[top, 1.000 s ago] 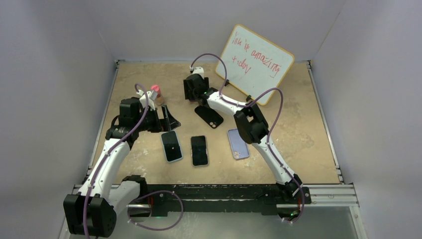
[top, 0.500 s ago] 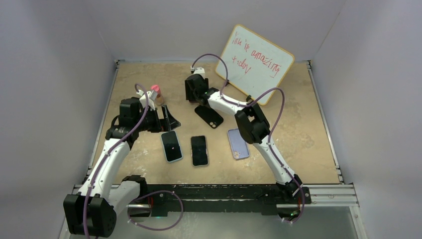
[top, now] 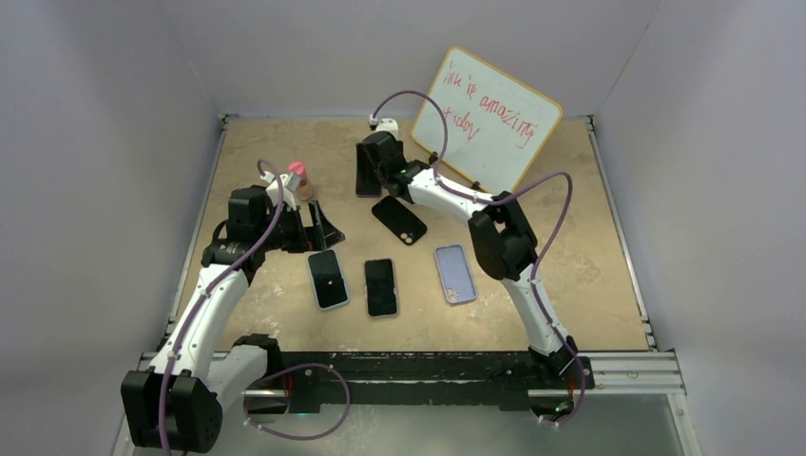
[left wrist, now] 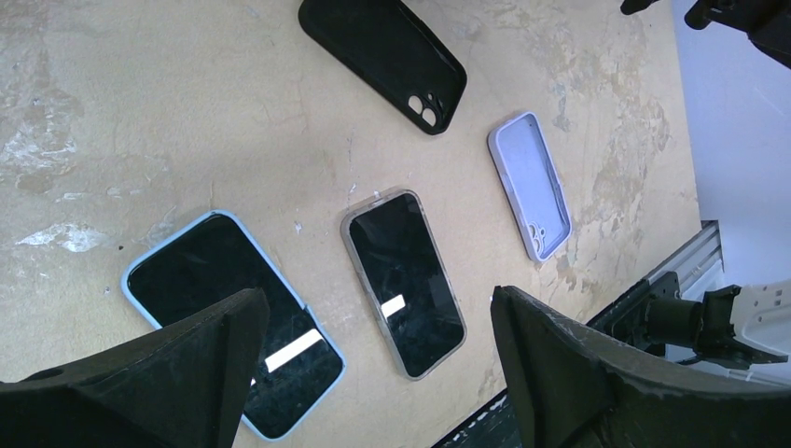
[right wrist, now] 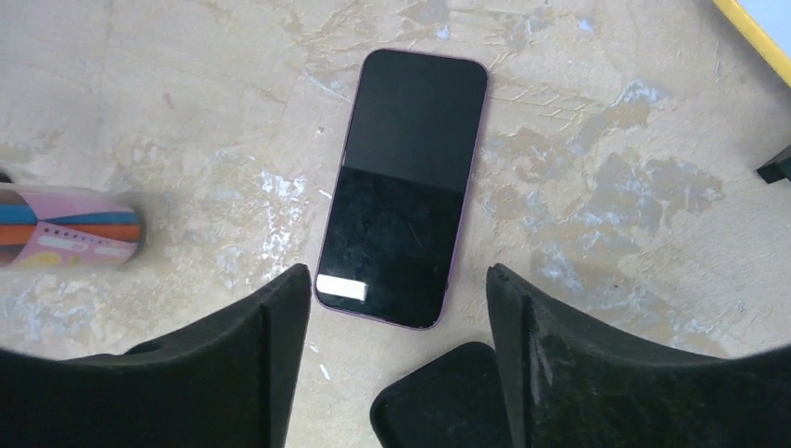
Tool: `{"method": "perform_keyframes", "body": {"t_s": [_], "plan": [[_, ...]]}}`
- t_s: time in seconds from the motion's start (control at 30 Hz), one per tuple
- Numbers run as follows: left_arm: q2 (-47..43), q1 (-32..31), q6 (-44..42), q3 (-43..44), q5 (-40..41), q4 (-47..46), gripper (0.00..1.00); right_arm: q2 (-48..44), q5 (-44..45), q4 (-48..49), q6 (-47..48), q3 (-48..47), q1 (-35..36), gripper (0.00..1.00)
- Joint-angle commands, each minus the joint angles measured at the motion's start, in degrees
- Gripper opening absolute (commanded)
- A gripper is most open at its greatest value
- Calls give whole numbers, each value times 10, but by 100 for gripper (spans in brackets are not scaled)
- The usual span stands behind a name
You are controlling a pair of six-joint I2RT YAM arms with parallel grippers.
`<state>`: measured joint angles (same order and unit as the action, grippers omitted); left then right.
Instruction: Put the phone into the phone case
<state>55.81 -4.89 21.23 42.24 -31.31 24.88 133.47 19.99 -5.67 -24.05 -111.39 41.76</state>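
Observation:
A bare purple-edged phone [right wrist: 406, 187] lies face up on the table, just ahead of my right gripper [right wrist: 396, 289], which hovers above it, open and empty. It also shows in the top view [top: 364, 180], beside that gripper [top: 378, 167]. An empty black case [top: 399, 218] lies just nearer, its corner under the right fingers [right wrist: 448, 397]. An empty lavender case [top: 454, 274] lies right of centre. My left gripper [left wrist: 375, 299] is open and empty above two cased phones.
A phone in a blue case [left wrist: 233, 317] and a phone in a grey case [left wrist: 403, 271] lie face up at the front. A pink striped tube [right wrist: 70, 238] lies left of the purple phone. A whiteboard [top: 489, 119] leans at the back.
My right gripper has risen, and the purple phone now shows beside it. The left arm has not moved.

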Motion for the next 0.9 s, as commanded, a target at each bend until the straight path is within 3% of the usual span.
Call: {"method": "perform_keyframes", "body": {"t_s": [0.0, 0.1, 0.23, 0.5, 0.63, 0.73, 0.87], "plan": [[-11, 5, -6, 0, 10, -13, 94, 2, 15, -5, -13, -10, 6, 80], [-19, 5, -4, 1, 19, -11, 94, 18, 29, 0, -10, -19, 12, 92], [-22, 5, -3, 0, 22, -12, 94, 43, 57, 7, -1, -42, 17, 99], [-17, 5, -3, 0, 20, -12, 94, 97, 65, 24, -3, -74, 26, 99], [-16, 6, -3, 0, 21, -12, 94, 140, 105, -18, 9, -127, 38, 99], [-15, 6, -3, 0, 21, -12, 94, 160, 121, -54, -2, -147, 39, 96], [-14, 6, -3, 0, 20, -13, 94, 149, 108, -43, -10, -105, 39, 87]]}}
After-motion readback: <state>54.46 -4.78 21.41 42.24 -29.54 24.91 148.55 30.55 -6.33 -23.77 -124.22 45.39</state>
